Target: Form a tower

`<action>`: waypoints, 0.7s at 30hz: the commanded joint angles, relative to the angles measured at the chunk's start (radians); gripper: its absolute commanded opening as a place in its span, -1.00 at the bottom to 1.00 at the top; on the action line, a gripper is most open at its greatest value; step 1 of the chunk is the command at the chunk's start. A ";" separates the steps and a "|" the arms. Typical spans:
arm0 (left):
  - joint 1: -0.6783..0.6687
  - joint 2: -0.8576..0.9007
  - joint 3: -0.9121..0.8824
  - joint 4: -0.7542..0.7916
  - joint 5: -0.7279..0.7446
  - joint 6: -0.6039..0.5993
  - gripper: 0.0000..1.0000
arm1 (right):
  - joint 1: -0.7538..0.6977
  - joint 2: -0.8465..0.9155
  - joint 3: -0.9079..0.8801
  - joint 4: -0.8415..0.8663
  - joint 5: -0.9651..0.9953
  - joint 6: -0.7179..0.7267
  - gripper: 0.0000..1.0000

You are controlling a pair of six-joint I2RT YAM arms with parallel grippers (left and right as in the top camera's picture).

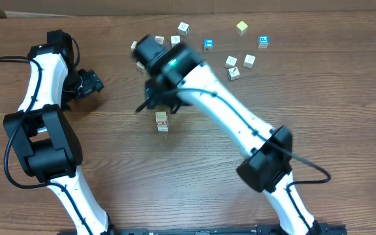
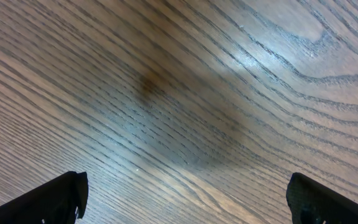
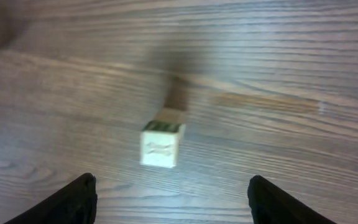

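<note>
Tower (image 1: pixel 162 121) of pale cubes stands near the middle of the tabletop (image 1: pixel 194 183), touched by neither arm. Toward the left edge, the left gripper (image 2: pixel 185 196) is spread wide over bare wood. The right gripper (image 3: pixel 173 202) hangs near the tower, spread and holding nothing, with loose cubes (image 1: pixel 232 73) scattered along the far edge.

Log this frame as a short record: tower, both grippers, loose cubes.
tower: one cube wide, upright on the table, nothing touching it
right gripper: open, empty, jaws clear of the tower
left gripper: open, empty, over bare wood
loose cubes: scattered at the far side, among them a yellow cube and two blue-faced cubes
</note>
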 commanded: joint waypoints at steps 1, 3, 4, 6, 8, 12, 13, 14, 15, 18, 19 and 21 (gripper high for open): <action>-0.007 0.012 0.003 0.000 -0.005 0.012 0.99 | 0.076 0.003 -0.020 0.023 0.138 0.034 0.47; -0.007 0.012 0.003 0.000 -0.005 0.012 0.99 | 0.100 0.003 -0.040 0.047 0.145 0.034 0.46; -0.007 0.012 0.003 0.000 -0.005 0.012 0.99 | 0.109 0.003 -0.058 0.068 0.145 0.034 0.45; -0.007 0.012 0.003 0.000 -0.005 0.012 0.99 | 0.115 0.003 -0.085 0.096 0.153 0.034 0.44; -0.006 0.012 0.003 0.000 -0.005 0.012 0.99 | 0.115 0.003 -0.124 0.124 0.175 0.034 0.43; -0.006 0.012 0.003 0.000 -0.005 0.012 0.99 | 0.111 0.003 -0.190 0.175 0.194 0.034 0.43; -0.007 0.012 0.003 0.000 -0.005 0.012 0.99 | 0.111 0.003 -0.204 0.188 0.194 0.034 0.43; -0.007 0.012 0.003 0.000 -0.005 0.012 0.99 | 0.110 0.003 -0.229 0.212 0.193 0.034 0.43; -0.006 0.012 0.003 0.000 -0.005 0.012 0.99 | 0.110 0.003 -0.243 0.225 0.194 0.034 0.43; -0.007 0.012 0.003 0.000 -0.005 0.012 0.99 | 0.110 0.003 -0.272 0.259 0.197 0.034 0.41; -0.006 0.012 0.003 0.000 -0.005 0.012 0.99 | 0.110 0.003 -0.277 0.267 0.197 0.034 0.37; -0.006 0.012 0.003 0.000 -0.005 0.012 0.99 | 0.110 0.003 -0.283 0.282 0.204 0.034 0.22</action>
